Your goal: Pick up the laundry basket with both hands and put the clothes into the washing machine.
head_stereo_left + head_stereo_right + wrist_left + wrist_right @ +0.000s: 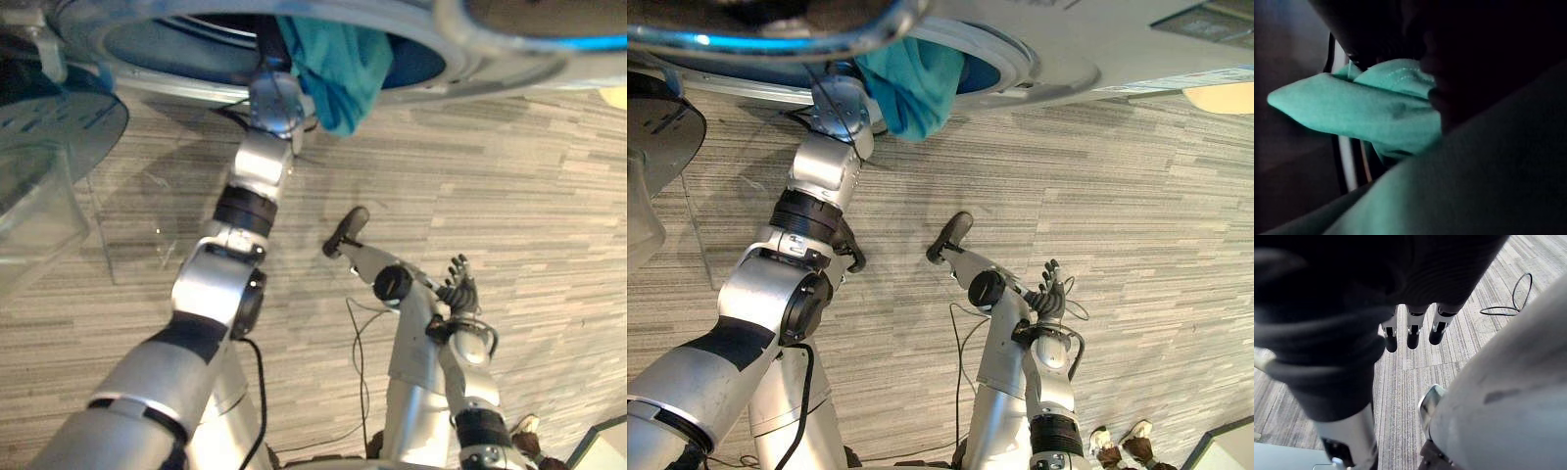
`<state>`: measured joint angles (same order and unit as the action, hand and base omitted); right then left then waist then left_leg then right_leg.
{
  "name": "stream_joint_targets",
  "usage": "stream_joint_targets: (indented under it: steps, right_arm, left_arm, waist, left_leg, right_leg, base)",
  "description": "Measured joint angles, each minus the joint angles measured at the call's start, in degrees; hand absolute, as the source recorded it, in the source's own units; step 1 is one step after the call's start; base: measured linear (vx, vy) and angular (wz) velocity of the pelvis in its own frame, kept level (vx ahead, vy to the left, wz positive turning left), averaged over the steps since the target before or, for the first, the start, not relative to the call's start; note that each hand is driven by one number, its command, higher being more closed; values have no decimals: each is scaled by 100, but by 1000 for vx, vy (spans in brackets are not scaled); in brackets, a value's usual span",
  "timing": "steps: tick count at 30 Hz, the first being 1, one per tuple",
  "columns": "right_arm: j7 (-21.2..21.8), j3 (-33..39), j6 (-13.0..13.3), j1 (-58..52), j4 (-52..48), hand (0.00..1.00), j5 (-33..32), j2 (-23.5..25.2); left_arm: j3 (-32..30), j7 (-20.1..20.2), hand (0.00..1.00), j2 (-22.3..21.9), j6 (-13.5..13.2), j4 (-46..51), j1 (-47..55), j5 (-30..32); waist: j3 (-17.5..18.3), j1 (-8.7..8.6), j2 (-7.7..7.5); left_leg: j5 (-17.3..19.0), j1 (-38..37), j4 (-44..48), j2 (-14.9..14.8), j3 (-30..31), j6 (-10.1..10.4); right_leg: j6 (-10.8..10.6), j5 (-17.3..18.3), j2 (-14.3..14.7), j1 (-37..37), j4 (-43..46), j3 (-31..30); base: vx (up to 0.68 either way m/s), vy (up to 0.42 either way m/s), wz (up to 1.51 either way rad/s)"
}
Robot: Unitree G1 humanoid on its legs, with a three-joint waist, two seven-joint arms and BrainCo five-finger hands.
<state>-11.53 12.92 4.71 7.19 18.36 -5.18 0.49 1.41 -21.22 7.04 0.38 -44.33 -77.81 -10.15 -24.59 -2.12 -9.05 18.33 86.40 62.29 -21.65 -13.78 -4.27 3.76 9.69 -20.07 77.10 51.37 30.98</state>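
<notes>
At the far left, the round tinted door (pixel 59 117) of the washing machine (pixel 490 54) is seen swung open, clear of the drum opening. The silver rim of the opening runs across the top of the head views, with the blue interior visible behind it.

The left arm (pixel 240 211) is raised from the lower left and extended up to the opening. The left hand (pixel 273 57) is entered past the rim, just beside the hanging cloth. Its fingers are lost inside the drum, and in the left wrist view only darkness and cloth are made out, so it cannot be told whether the hand is clenched, released or grasping.

The clothes are represented by one teal garment (pixel 338 64). It is draped over the lower rim of the opening, partly inside the drum and partly hanging out towards the floor, close against the left wrist. In the left wrist view, a fold of it is seen with a line of pale stitching.

Further right, the right hand (pixel 458 282) is held low at the robot's side, well apart from the machine. Its fingers (pixel 1411 335) are straight and relaxed, and nothing is held in them.

The striped grey-brown floor (pixel 509 186) lies beneath. A pair of shoes (pixel 1120 438) is noted at the lower right.
</notes>
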Motion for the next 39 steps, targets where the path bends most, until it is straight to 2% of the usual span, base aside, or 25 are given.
stream_joint_targets:
  steps: [1, 2, 4, 6, 8, 10, 11, 12, 13, 15, 16, 17, 19, 21, 24, 28, 29, 31, 33, 35, 39]
  right_arm:
    - [0, -1, -4, 4, 7, 0, 0, -4]
    - [-4, -68, -77, 73, 111, 0, -31, -81]
    - [-9, -131, -116, 168, 192, 0, -120, -125]
    - [-32, -218, -118, 328, 281, 0, -164, -171]
    - [-58, -221, -122, 436, 300, 0, -224, -173]
    - [-57, -225, -114, 490, 252, 0, -318, -211]
    - [-51, -225, -114, 490, 230, 0, -329, -238]
    - [-48, -225, -114, 489, 219, 0, -331, -237]
    - [-48, -222, -115, 474, 193, 0, -346, -284]
    - [6, -181, -118, 382, 81, 0, -362, -414]
    - [54, -176, -106, 332, -13, 0, -349, -443]
    - [81, -177, -89, 297, -107, 0, -313, -438]
    - [226, -195, -9, 157, -243, 0, -301, -427]
    - [383, -243, 40, 67, -288, 0, -197, -367]
    - [438, -336, 152, -105, -334, 0, -102, -316]
    - [422, -435, 171, -147, -331, 0, -92, -310]
    - [420, -462, 174, -149, -322, 0, -89, -310]
    - [406, -463, 183, -153, -285, 0, -90, -310]
    - [399, -466, 191, -178, -196, 0, -95, -313]
    - [400, -466, 177, -179, -53, 0, -101, -316]
    - [403, -492, 151, -179, 197, 0, -122, -318]
  left_arm:
    - [-1, 2, 0, 2, -10, -22, -30, -75]
    - [6, 37, 0, 63, -87, -357, -437, -1432]
    - [19, 118, 0, 192, -104, -558, -763, -2605]
    - [44, 129, 0, 505, -113, -600, -1234, -3569]
    - [161, 127, 0, 866, -195, -599, -1716, -4075]
    - [420, 128, 0, 1334, -397, -558, -2281, -4422]
    - [654, 153, 0, 1599, -705, -524, -2490, -4492]
    - [729, 188, 0, 1625, -879, -451, -2450, -4523]
    - [971, 251, 0, 1720, -820, -452, -2450, -4550]
    - [1450, 503, 0, 1882, -499, -452, -2453, -3496]
    - [1754, 688, 0, 1978, -309, -459, -2453, -2596]
    - [2101, 780, 0, 2104, -76, -487, -2453, -1314]
    - [2572, 1058, 0, 2187, 273, -595, -2450, 489]
    - [2791, 1142, 0, 2178, 414, -740, -2414, 1886]
    - [2793, 1258, 0, 2053, 443, -759, -1986, 3202]
    - [2617, 1262, 0, 1816, 449, -758, -1327, 3450]
    - [2381, 1247, 0, 1687, 493, -758, -1098, 3417]
    - [1958, 1176, 0, 1495, 564, -758, -857, 3025]
    - [1560, 942, 0, 1338, 589, -753, -793, 2162]
    - [1275, 806, 0, 1279, 586, -726, -799, 1592]
    - [921, 678, 0, 1221, 539, -725, -791, 805]
  waist:
    - [0, 0, 0]
    - [0, -6, 0]
    - [1, -22, -1]
    - [9, -48, -13]
    - [13, -47, -18]
    - [16, -35, -23]
    - [16, -43, -23]
    - [25, -61, -37]
    - [30, -87, -48]
    - [28, -95, -46]
    - [22, -120, -55]
    - [18, -165, -58]
    - [15, -161, -60]
    - [12, -162, -61]
    - [12, -174, -61]
    - [12, -172, -61]
    - [12, -166, -61]
    - [12, -162, -61]
    - [12, -165, -61]
    - [12, -165, -62]
    - [11, -166, -61]
  left_leg:
    - [-4, -1, -5, -2, -1, -6]
    - [-12, 2, -67, -65, -24, 2]
    - [-39, -5, -129, -158, -69, 7]
    - [-102, -19, -244, -183, -107, 31]
    - [-138, -52, -301, -249, -231, 39]
    - [-201, -108, -416, -253, -366, -25]
    - [-206, -131, -450, -263, -415, -25]
    - [-206, -132, -455, -282, -446, -26]
    - [-206, -160, -476, -317, -527, -26]
    - [-206, -251, -553, -330, -708, -26]
    - [-206, -264, -552, -332, -730, -29]
    - [-206, -280, -552, -334, -768, -29]
    - [-196, -315, -534, -352, -847, -45]
    - [-154, -315, -438, -436, -875, -112]
    - [-55, -326, -312, -543, -917, -261]
    - [-49, -329, -322, -542, -928, -267]
    - [-49, -329, -334, -537, -928, -266]
    - [-50, -329, -362, -522, -928, -264]
    - [-68, -331, -419, -489, -931, -235]
    - [-82, -340, -458, -466, -931, -212]
    - [-109, -355, -523, -424, -931, -172]
  right_leg:
    - [0, 0, 2, -2, -7, 5]
    - [-8, -26, 61, -36, -118, 61]
    - [18, -96, 140, -81, -263, 106]
    - [-14, -170, 213, -106, -441, 124]
    - [3, -253, 226, -99, -527, 120]
    - [-30, -341, 242, -91, -666, 86]
    - [-56, -391, 266, -98, -746, 66]
    - [-45, -425, 286, -93, -788, 55]
    - [-34, -468, 291, -97, -852, 43]
    - [-63, -511, 284, -94, -935, -1]
    - [-98, -544, 285, -99, -972, -38]
    - [-112, -560, 286, -98, -985, -58]
    - [-83, -671, 297, -93, -1029, -101]
    - [-111, -705, 318, -100, -1034, -118]
    - [-105, -700, 352, -94, -994, -149]
    - [-82, -684, 338, -87, -994, -143]
    - [-81, -683, 334, -86, -994, -138]
    - [-81, -682, 320, -85, -996, -122]
    - [-77, -678, 299, -84, -1010, -102]
    - [-74, -675, 293, -90, -1022, -97]
    - [-74, -675, 286, -102, -1061, -88]
  base:
    - [-91, 9, -1]
    - [-74, 8, -4]
    - [-86, 10, -9]
    - [-113, 26, -9]
    - [-94, 23, -3]
    - [-74, 23, -4]
    - [-83, 34, -12]
    - [-97, 44, -14]
    - [-93, 43, -8]
    - [-73, 28, -3]
    - [-70, 29, -3]
    - [-83, 36, -4]
    - [-76, 27, -7]
    - [-51, 24, -22]
    - [-57, 31, -24]
    - [-47, 13, -1]
    - [-53, 4, 3]
    - [-62, 2, 5]
    - [-61, -3, 9]
    - [-54, -6, 7]
    - [-61, -3, 5]
